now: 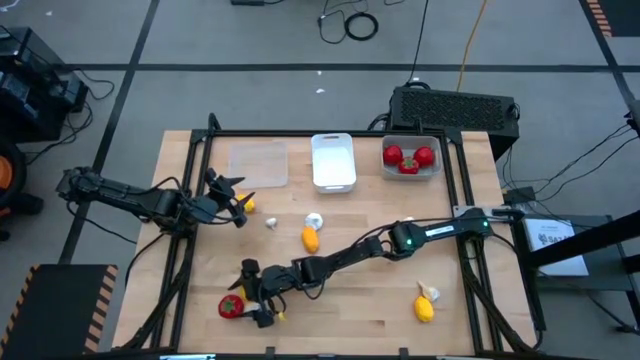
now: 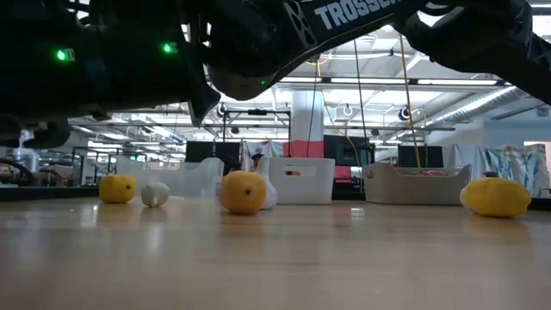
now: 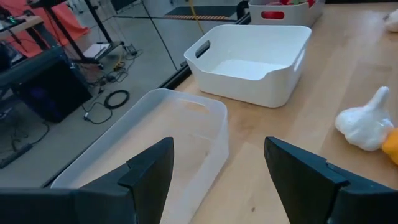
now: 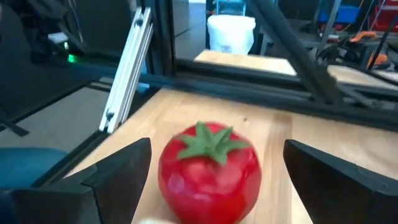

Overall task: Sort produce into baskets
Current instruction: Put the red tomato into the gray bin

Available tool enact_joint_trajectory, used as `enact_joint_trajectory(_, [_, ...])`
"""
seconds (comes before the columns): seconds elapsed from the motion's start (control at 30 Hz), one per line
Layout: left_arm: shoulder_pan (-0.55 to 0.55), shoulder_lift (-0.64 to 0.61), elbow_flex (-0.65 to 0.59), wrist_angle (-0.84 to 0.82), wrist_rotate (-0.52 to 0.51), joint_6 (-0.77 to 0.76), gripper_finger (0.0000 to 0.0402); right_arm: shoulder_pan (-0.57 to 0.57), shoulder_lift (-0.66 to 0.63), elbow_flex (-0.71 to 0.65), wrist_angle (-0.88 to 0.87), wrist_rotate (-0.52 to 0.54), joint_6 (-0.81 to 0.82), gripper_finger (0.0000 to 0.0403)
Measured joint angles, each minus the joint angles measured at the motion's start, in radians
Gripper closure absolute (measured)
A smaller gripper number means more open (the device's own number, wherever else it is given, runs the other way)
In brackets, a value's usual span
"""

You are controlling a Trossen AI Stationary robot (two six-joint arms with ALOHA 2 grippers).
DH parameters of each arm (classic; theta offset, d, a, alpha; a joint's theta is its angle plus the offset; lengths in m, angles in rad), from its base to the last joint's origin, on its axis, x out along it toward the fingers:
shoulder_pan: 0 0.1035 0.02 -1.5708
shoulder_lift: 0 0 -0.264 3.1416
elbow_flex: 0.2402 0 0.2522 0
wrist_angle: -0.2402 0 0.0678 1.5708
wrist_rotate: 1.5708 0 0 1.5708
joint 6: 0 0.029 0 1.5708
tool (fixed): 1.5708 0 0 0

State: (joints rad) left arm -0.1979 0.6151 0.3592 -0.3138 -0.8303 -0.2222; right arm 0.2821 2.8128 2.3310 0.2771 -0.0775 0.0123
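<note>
A red tomato with a green top stands on the table near the front left. My right gripper is open, with one finger on either side of the tomato and a gap to each. My left gripper is open and empty at the table's left, facing the clear tray. A lemon lies next to it. The clear tray, the white tray and the grey-white tray, which holds tomatoes, stand along the far edge.
Loose on the table are two garlic bulbs, an orange-coloured fruit at mid-table, and a lemon with a garlic bulb at the front right. A black box stands beyond the far right corner. Black frame rails border the table.
</note>
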Motion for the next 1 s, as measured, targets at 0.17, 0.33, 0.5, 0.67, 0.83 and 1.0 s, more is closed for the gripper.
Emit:
enact_joint_trajectory(0.17, [0.023, 0.0, 0.001, 0.002, 0.037, -0.007, 0.0146, 0.0, 0.0, 0.0, -0.036, 0.001, -0.001, 0.0047])
enact_joint_trajectory(0.33, [0.02, 0.0, 0.104, 0.009, 0.236, -0.008, 0.0146, -0.002, -0.003, 0.0, -0.048, 0.005, -0.005, 0.0047])
enact_joint_trajectory(0.5, [-0.013, 0.003, 0.293, -0.174, 0.333, -0.041, 0.0146, -0.004, -0.006, 0.0, -0.046, 0.007, -0.018, 0.0047])
enact_joint_trajectory(0.67, [-0.069, 0.068, 0.456, -0.54, 0.41, -0.286, 0.0146, -0.004, -0.007, 0.0, -0.042, 0.003, -0.013, 0.0047])
enact_joint_trajectory(0.83, [-0.156, 0.19, 0.506, -0.628, 0.625, -0.445, 0.0146, -0.004, -0.013, 0.024, -0.052, 0.003, -0.026, 0.0047])
enact_joint_trajectory(1.0, [-0.273, 0.339, 0.577, -0.704, 0.802, -0.572, 0.0147, -0.003, -0.045, 0.024, -0.149, 0.008, -0.036, 0.0047])
